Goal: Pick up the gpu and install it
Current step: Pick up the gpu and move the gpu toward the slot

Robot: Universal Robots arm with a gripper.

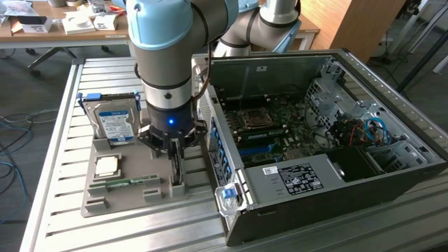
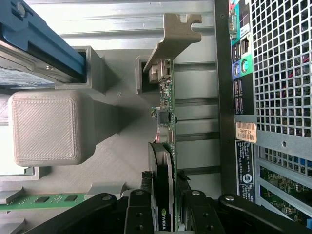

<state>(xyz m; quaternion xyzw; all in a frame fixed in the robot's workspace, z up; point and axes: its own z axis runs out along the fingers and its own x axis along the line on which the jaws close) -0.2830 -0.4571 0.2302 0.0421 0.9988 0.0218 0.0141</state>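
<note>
On the grey holder (image 1: 98,202), gpu (image 2: 164,161) upright in slot under gripper (image 1: 175,152).

Near end of gpu (image 2: 168,97) hidden under gripper (image 2: 164,179). Hard drive (image 2: 29,63) cut off by picture's edge. Case label (image 1: 297,177) print unreadable.

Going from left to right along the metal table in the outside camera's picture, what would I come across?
Hard drive with blue label → gripper, low over the gpu standing in the grey holder → open computer case.
</note>
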